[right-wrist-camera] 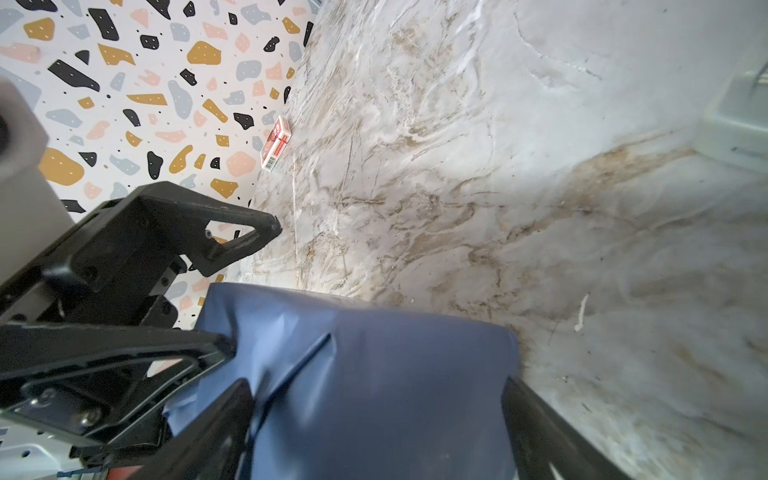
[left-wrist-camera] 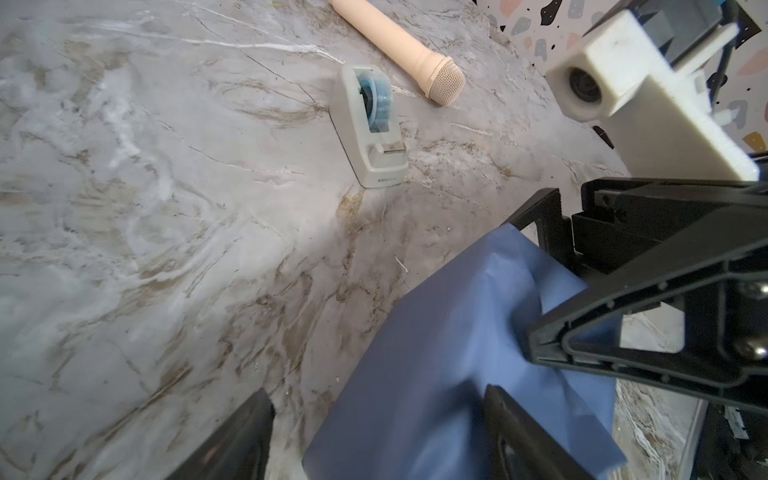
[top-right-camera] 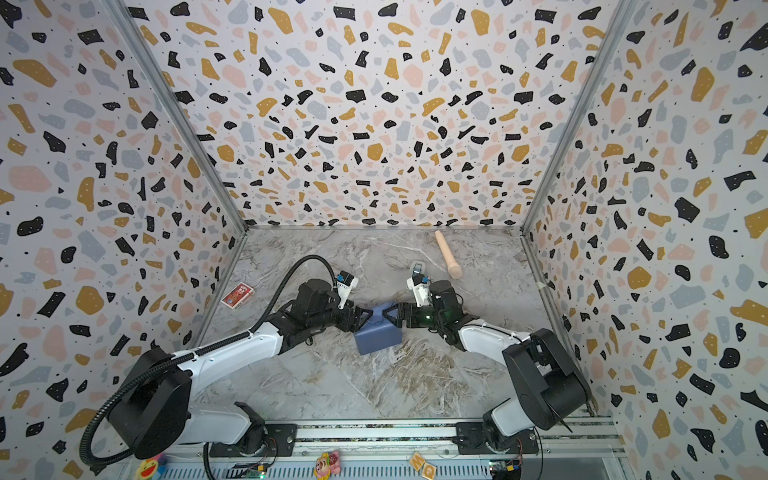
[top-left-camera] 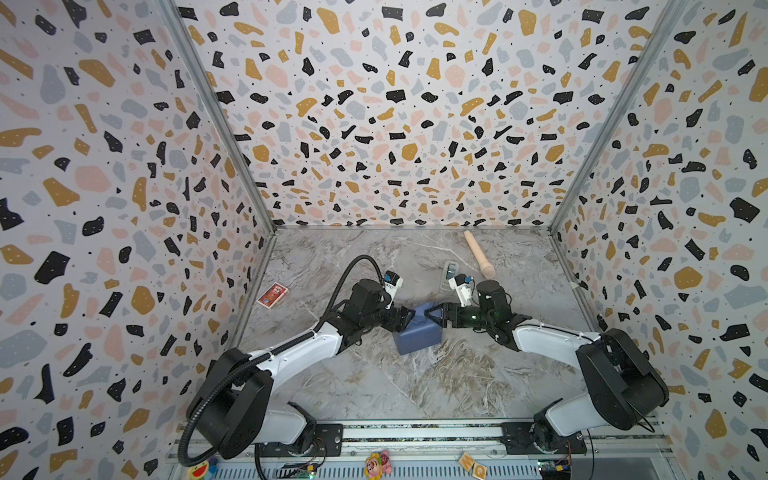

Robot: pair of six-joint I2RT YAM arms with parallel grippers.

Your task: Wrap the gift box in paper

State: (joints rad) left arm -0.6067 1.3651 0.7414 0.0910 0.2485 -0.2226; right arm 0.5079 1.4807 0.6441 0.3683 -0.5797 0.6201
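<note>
The paper is folded into a dull blue block-shaped parcel at the middle of the marble table; the gift box is hidden under it. Both grippers meet over the parcel's far top edge. My left gripper is open, one finger over the paper and the other over bare table. My right gripper is open too, its jaws standing wide across the parcel's top, one finger beside a creased fold. Each wrist view also shows the other arm's gripper at the paper's edge.
A grey tape dispenser stands just behind the right wrist. A beige microphone lies at the back right. A red card pack lies by the left wall. Patterned walls enclose three sides.
</note>
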